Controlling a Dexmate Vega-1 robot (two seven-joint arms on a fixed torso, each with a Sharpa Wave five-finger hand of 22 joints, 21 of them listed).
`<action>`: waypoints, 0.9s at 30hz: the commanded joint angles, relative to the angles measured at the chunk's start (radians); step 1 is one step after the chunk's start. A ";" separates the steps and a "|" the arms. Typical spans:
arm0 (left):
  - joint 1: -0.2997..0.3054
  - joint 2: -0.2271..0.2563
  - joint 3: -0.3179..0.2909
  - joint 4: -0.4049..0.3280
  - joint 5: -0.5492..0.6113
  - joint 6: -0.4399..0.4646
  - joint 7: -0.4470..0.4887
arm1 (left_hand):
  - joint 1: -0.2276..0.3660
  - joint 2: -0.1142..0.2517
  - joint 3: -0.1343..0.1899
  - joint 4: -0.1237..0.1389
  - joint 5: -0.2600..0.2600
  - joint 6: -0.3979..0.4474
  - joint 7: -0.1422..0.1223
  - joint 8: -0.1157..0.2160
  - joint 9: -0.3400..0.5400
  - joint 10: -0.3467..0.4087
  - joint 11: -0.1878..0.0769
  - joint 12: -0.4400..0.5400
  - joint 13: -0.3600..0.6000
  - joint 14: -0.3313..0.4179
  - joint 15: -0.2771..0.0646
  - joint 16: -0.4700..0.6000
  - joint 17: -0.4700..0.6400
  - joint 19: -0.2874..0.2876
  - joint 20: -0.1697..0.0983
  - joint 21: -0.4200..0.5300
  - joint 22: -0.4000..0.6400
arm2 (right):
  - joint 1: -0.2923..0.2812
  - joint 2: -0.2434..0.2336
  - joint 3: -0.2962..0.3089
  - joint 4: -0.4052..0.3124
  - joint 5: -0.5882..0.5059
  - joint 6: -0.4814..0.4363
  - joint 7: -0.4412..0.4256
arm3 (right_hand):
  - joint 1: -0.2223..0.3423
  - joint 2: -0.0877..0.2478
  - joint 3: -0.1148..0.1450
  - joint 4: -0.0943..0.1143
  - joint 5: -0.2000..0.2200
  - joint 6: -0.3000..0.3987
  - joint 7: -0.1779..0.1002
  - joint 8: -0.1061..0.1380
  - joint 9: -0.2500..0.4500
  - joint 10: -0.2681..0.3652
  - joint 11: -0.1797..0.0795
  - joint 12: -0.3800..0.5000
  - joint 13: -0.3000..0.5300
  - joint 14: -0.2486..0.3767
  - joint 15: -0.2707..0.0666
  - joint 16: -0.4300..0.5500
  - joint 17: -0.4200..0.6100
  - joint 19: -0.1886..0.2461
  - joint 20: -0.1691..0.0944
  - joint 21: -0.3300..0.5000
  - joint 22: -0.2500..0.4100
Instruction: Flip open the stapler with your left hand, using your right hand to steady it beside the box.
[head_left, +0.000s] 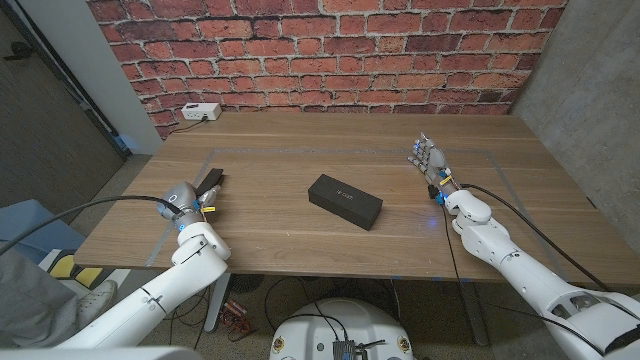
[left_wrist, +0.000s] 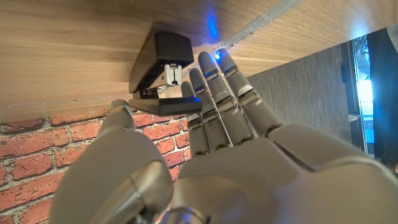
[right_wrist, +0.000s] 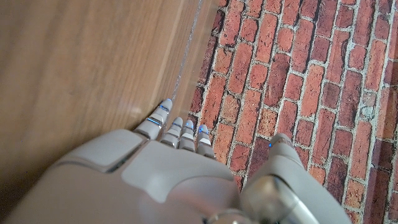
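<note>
Black stapler (head_left: 209, 181), stiff and light, at nine o'clock; I'd lift its top. Left hand (head_left: 190, 205) fingers together, holding the stapler; right hand (head_left: 430, 160) fingers spread.

A wooden bench (head_left: 300, 150) stands before a red brick wall (head_left: 330, 50). A black box (head_left: 345, 201) lies near the bench's middle, turned at an angle. On the left side, near the left edge, a black stapler (head_left: 209, 181) is held in the left hand (head_left: 186, 203), between thumb and fingers. On the right side, well apart from the box, the right hand (head_left: 431, 163) stands with its fingers apart and pointing toward the far wall, holding nothing. A white power strip (head_left: 200, 112) sits at the far left corner of the bench.
</note>
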 joint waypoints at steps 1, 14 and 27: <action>-0.006 -0.001 0.003 0.004 -0.020 0.010 0.003 | -0.004 0.000 0.005 0.000 0.000 0.014 0.001 0.007 0.002 0.010 0.001 0.004 0.005 0.012 -0.067 0.005 0.003 0.005 0.001 0.006 0.006 | 0.005 0.005 -0.002 0.014 0.003 -0.001 0.006 | 0.004 0.011 0.003 -0.006 0.000 0.001 -0.005 -0.001 0.002 0.002 -0.003 0.000 0.002 -0.001 -0.004 0.006 0.000 0.003 0.002 0.004 0.003; -0.009 -0.014 0.004 0.022 -0.026 -0.006 0.030 | 0.001 0.015 0.014 0.001 0.001 0.029 0.000 0.013 0.008 0.029 -0.003 0.010 0.015 0.032 -0.069 0.011 0.004 0.013 -0.001 0.018 0.012 | 0.011 0.017 0.006 0.037 0.028 0.010 0.038 | 0.004 0.012 0.002 -0.007 0.000 0.001 -0.005 -0.001 0.002 0.003 -0.003 0.001 0.002 0.001 -0.004 0.007 0.000 0.003 0.001 0.004 0.003; -0.018 -0.003 0.010 0.029 -0.045 -0.014 0.010 | 0.059 0.082 0.069 -0.018 0.007 0.120 -0.007 0.044 0.012 0.103 -0.003 0.032 0.035 0.098 -0.079 0.031 0.006 0.041 -0.010 0.041 0.008 | 0.016 0.023 0.006 0.052 0.029 0.013 0.042 | 0.005 0.013 0.002 -0.009 0.000 0.001 -0.004 -0.001 0.002 0.003 -0.003 0.000 0.002 0.001 -0.004 0.007 0.000 0.003 0.002 0.004 0.003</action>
